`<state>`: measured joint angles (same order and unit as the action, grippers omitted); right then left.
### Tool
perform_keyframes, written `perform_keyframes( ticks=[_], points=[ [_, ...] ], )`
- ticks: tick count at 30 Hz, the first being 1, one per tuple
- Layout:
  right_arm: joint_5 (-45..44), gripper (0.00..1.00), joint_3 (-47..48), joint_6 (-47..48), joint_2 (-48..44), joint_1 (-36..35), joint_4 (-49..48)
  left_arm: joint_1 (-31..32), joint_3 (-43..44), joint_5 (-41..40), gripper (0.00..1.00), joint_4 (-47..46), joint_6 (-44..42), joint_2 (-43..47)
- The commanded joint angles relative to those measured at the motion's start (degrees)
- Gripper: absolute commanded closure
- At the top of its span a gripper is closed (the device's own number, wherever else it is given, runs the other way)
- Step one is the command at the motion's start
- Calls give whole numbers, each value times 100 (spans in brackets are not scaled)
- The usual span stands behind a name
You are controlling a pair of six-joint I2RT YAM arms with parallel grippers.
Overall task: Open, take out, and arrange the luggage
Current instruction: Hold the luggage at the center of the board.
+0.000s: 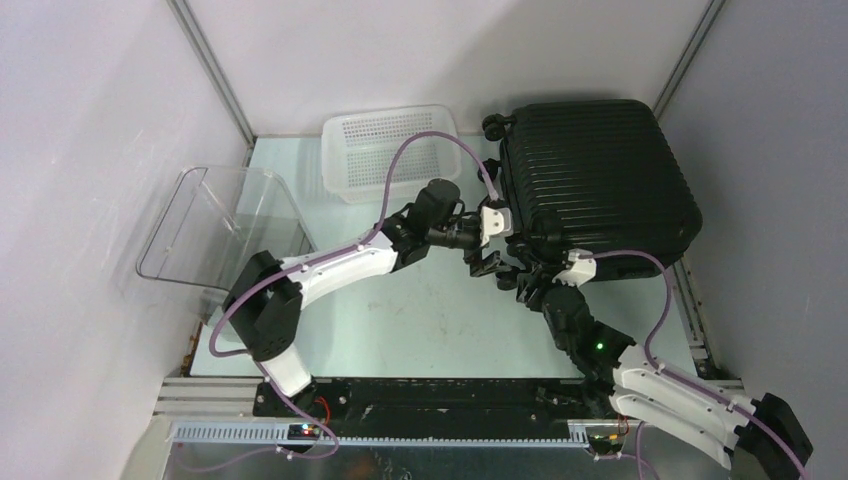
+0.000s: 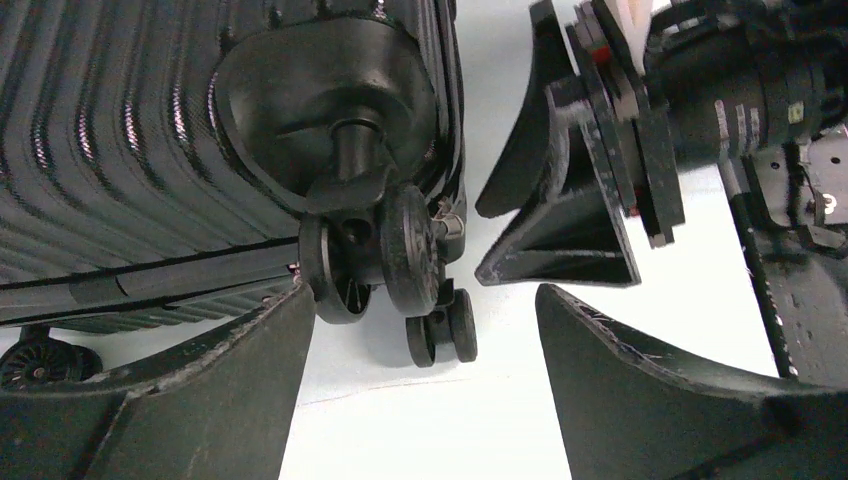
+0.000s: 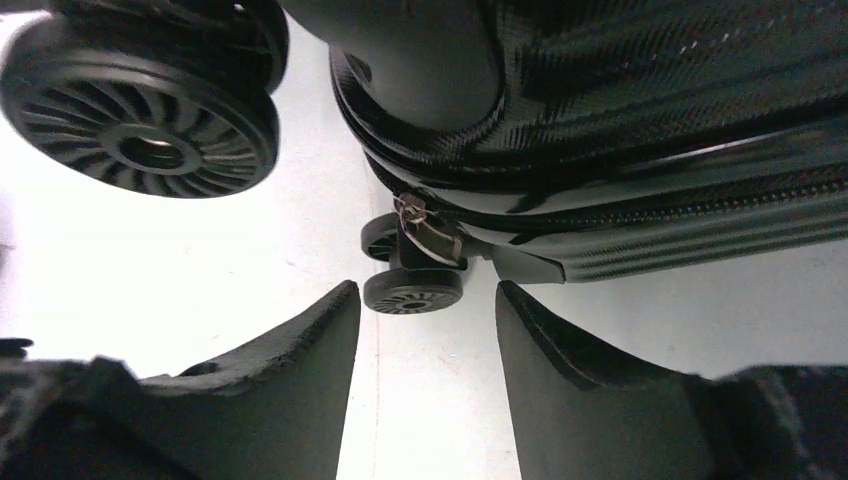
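Left gripper (image 2: 422,300): standing spread wide, gripping nothing, facing a corner wheel (image 2: 385,255).
Right gripper (image 3: 425,292): fingers standing parted, holding nothing, pointing at the zipper pull (image 3: 428,228).
Luggage (image 1: 600,170): lying shut on the table (image 1: 430,320), at its far right, just beyond both claws.
Basket (image 1: 390,150): sitting just left of it.

The big black luggage (image 1: 600,180) fills the back right corner of the table (image 1: 430,330), close to the walls. A white basket (image 1: 390,150) sits just beside it at the back. A clear tub (image 1: 225,225) blocks the left side. The middle and front of the table are bare, so there is room to move there. By the wheels (image 2: 385,255) it is tight. The left fingers (image 2: 200,390) and right fingers (image 3: 260,380) crowd close together there.
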<state>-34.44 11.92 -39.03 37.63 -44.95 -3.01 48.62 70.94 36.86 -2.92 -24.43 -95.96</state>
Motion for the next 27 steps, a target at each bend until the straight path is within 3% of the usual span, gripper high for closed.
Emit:
perform_keyframes(
  ticks=[1,7,15,22,24,27],
  points=[
    [-1192,44,258,-224,466,-299,-472,-26,165,-36,12,-494,221,-113],
    [-1415,40,485,-175,898,-332,-618,-96,39,23,13,-1206,470,-298],
    [-1720,40,482,-367,1039,-447,-592,-98,251,-32,15,-1187,423,-630],
    [-1693,33,478,-362,1096,-458,-514,-132,578,-49,16,-1164,467,-864],
    [-1722,33,488,-376,1138,-459,-557,-169,664,123,21,-1126,495,-893],
    [-1835,36,512,-415,1127,-451,-584,-226,721,347,49,-1107,639,-844]
  ],
)
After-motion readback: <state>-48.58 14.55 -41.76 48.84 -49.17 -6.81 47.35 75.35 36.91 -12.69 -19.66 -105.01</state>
